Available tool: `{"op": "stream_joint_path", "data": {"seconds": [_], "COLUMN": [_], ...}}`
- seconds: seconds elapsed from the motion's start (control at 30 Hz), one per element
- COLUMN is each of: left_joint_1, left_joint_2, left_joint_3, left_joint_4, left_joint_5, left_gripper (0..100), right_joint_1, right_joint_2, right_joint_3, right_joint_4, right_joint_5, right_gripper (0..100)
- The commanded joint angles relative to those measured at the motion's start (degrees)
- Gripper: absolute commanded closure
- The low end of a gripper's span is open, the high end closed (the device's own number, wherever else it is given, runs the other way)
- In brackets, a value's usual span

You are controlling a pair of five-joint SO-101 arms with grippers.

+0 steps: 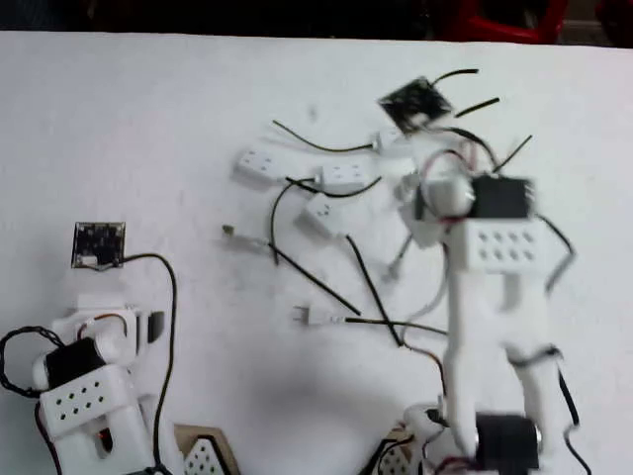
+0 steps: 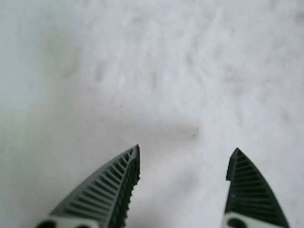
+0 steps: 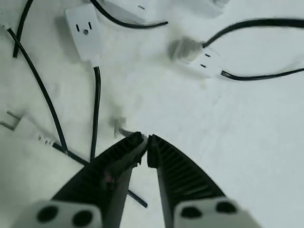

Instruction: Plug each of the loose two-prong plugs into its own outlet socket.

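Several white outlet sockets (image 1: 262, 163) (image 1: 343, 176) (image 1: 324, 213) lie mid-table among black cords. In the right wrist view one socket (image 3: 84, 31) has a black cord trailing from it, and another (image 3: 206, 61) lies with a grey plug (image 3: 182, 47) at its end. A loose white two-prong plug (image 1: 307, 315) (image 3: 16, 124) lies flat on the table, nearer the arm bases than the sockets. My right gripper (image 3: 145, 139) (image 1: 396, 265) is shut, and a small grey plug (image 3: 121, 127) sticks out from its tips. My left gripper (image 2: 185, 156) (image 1: 148, 327) hangs open over bare table.
Black cords (image 1: 371, 292) cross the table between the sockets and the right arm's base. A small loose connector (image 1: 229, 231) lies left of the sockets. The table's far edge (image 1: 297, 35) runs along the back. Bare white surface stretches between the left arm and the sockets.
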Motion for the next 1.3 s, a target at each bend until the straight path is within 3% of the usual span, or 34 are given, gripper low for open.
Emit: {"op": "stream_joint_path", "data": {"seconds": [0.0, 0.13, 0.3, 0.53, 1.13, 1.27], "left_joint_1": [-0.1, -0.1, -0.1, -0.1, -0.1, -0.1], "left_joint_2": [-1.0, -1.0, -1.0, -1.0, -1.0, -1.0], "left_joint_3": [0.0, 0.4, 0.4, 0.5, 0.7, 0.7], "left_joint_4": [-1.1, -1.1, -1.1, -1.1, -1.9, -1.9], "left_joint_5": [-0.6, -0.6, -0.6, -0.7, -0.7, -0.7], "left_gripper": [71, 71, 71, 71, 71, 71], "right_joint_1": [-4.8, -9.7, -12.5, -11.0, -10.2, -8.8], "right_joint_2": [7.6, 13.3, 14.3, 14.5, 32.8, 35.0], "right_joint_3": [-0.4, -2.4, -8.0, -7.9, -0.7, -0.6], "right_joint_4": [-6.0, -8.7, -8.0, -2.3, -9.6, -9.6], "right_joint_5": [-6.9, -12.7, -13.2, -12.7, -12.6, -9.1], "right_gripper": [88.4, 75.9, 76.6, 86.2, 86.1, 86.4]}}
